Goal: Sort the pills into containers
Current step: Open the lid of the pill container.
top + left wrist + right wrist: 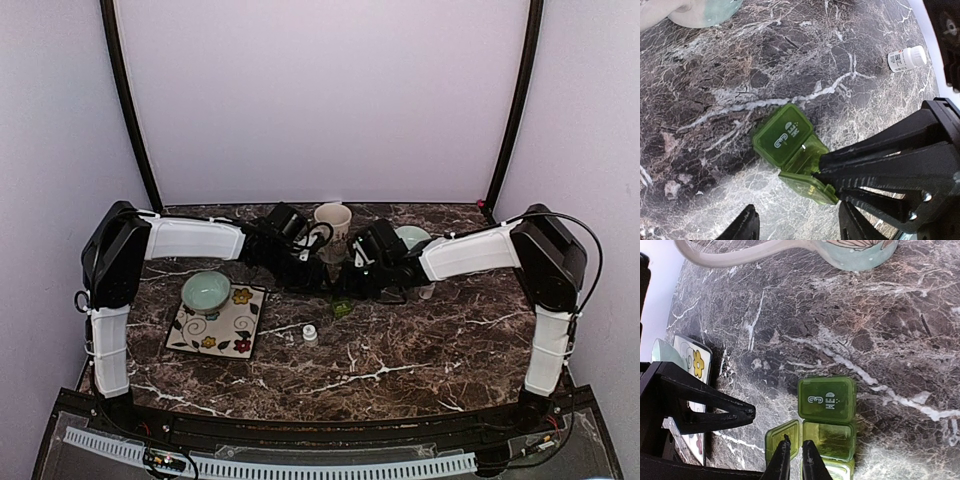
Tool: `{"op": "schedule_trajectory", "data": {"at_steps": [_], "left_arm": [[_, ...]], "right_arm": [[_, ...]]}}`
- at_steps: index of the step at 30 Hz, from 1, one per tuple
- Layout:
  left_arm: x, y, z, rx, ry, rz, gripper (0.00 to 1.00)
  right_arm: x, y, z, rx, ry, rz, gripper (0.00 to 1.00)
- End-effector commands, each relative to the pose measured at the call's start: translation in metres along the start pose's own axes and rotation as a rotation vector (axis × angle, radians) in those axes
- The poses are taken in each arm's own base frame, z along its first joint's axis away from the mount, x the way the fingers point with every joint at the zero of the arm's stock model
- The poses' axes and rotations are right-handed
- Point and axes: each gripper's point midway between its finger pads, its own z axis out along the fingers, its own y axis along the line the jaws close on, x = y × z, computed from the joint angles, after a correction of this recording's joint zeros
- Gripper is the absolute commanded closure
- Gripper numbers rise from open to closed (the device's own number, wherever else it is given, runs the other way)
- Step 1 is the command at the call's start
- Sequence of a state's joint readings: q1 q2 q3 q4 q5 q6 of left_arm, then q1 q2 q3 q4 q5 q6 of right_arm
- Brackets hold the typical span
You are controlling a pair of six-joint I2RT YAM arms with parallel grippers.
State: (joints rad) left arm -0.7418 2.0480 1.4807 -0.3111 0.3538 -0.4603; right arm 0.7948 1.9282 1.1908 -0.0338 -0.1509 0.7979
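Observation:
The green pill box [827,402] lies on the marble table; it also shows in the top view [342,306] and the left wrist view [785,135]. Its end compartment, marked WED, is closed. The middle compartment [829,439] is open with its lid [782,436] flipped out sideways. My right gripper [796,454] has its fingers almost together, pinching the hinge edge of that open lid. My left gripper [800,227] is open and empty, hovering just beside the box. A white pill bottle [907,58] lies apart on the table. No loose pills show.
A cream mug [333,222] and a teal bowl [855,250] stand behind the box. A teal bowl [205,291] sits on a floral square plate [225,325] at the left. The white bottle also shows in the top view [310,334], in front of the box.

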Motion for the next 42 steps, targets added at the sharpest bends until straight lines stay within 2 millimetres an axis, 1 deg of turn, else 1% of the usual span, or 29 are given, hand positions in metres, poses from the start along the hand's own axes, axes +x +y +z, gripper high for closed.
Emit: {"op": "schedule_trajectory", "data": {"at_steps": [1, 10, 14, 16, 23, 32, 35, 42], "left_arm": [[0.008, 0.004, 0.002, -0.016, 0.011, -0.020, 0.44], [0.010, 0.007, -0.002, -0.028, 0.000, -0.028, 0.44], [0.009, 0.005, -0.007, -0.023, -0.017, -0.031, 0.44], [0.008, 0.004, -0.009, -0.022, -0.027, -0.030, 0.44], [-0.001, -0.001, -0.016, -0.019, -0.059, -0.030, 0.41], [-0.010, 0.003, -0.031, -0.061, -0.131, -0.036, 0.40], [-0.013, 0.002, -0.036, -0.060, -0.158, -0.039, 0.38], [-0.011, 0.001, -0.030, -0.038, -0.143, -0.043, 0.37]], "right_arm": [[0.010, 0.005, 0.009, -0.031, 0.020, -0.020, 0.92], [0.015, 0.010, 0.013, -0.036, 0.035, -0.033, 0.92], [0.017, 0.008, 0.015, -0.025, 0.041, -0.043, 0.92], [0.019, 0.006, 0.017, -0.019, 0.045, -0.043, 0.94], [0.022, 0.005, 0.018, -0.012, 0.053, -0.052, 0.95], [0.023, 0.004, 0.019, -0.011, 0.054, -0.057, 0.95], [0.023, 0.004, 0.019, -0.008, 0.054, -0.060, 0.95], [0.021, 0.003, 0.019, 0.001, 0.046, -0.061, 0.95]]}}
